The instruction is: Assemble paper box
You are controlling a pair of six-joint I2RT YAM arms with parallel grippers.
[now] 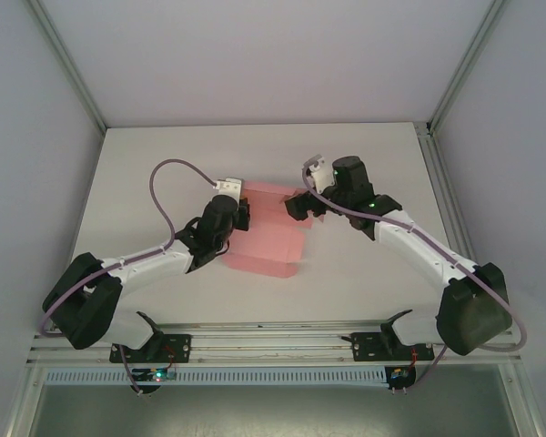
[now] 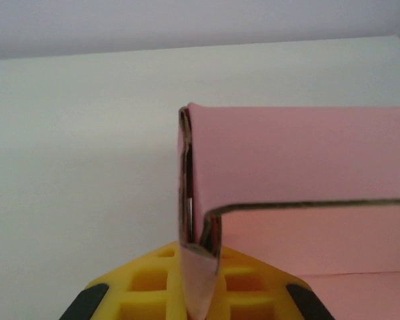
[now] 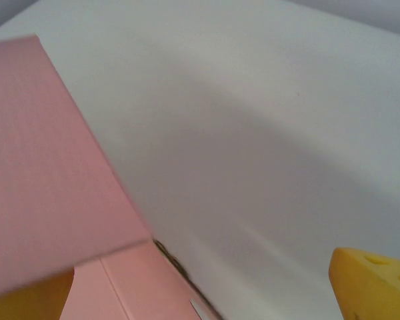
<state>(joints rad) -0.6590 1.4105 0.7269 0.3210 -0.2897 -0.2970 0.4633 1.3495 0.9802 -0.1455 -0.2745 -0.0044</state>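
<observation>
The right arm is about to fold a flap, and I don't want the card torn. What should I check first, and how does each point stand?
1. Left gripper shut on the box wall: ok, the doubled card edge sits between its fingers.
2. Right gripper open: ok, fingers wide apart.
3. Flap within the right gripper's gap: cannot tell; it overlaps one finger.
4. Box base flat on the table: cannot tell.
5. Grippers apart from each other: ok, on opposite sides of the box.
</observation>
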